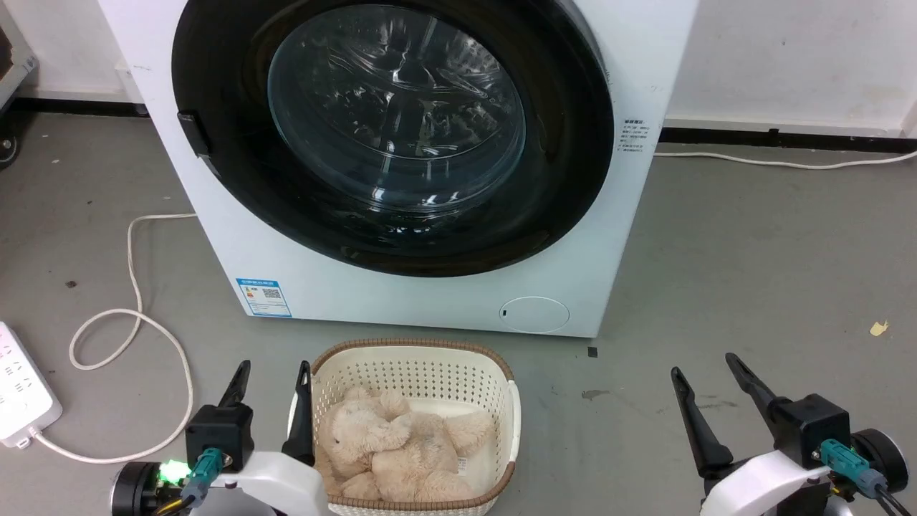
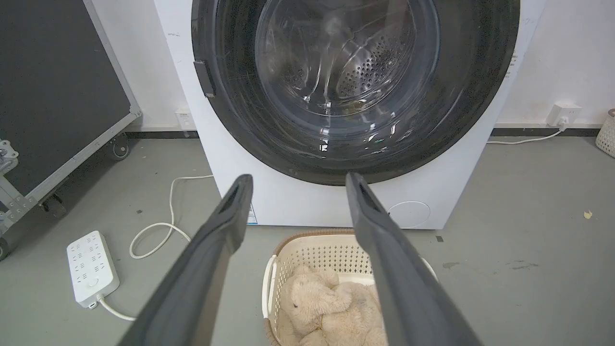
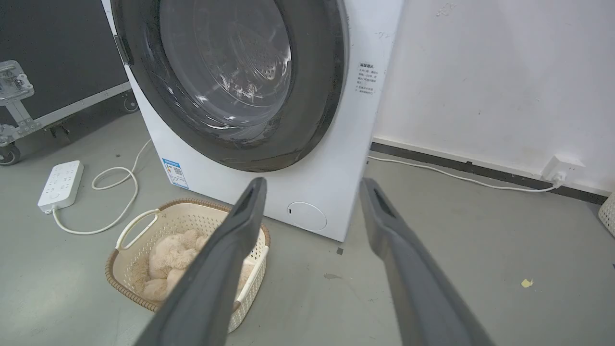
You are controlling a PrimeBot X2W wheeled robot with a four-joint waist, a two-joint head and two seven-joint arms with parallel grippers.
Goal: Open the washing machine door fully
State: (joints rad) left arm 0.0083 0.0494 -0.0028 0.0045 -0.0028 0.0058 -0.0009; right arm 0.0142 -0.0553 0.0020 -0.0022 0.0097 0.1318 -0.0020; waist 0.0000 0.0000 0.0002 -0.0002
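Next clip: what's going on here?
Nothing is being handled yet. The washing machine door appears closed against the white front. The left gripper and right gripper point forward well above the floor, short of the door, jaws apart and holding nothing. A basket with a plush toy sits on the floor before it.

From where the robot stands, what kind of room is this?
Probably a workshop or test room staged as a laundry corner, not a home: a washing machine on a plain grey floor, a black wheeled equipment case beside it, and a power strip lying loose on the floor.
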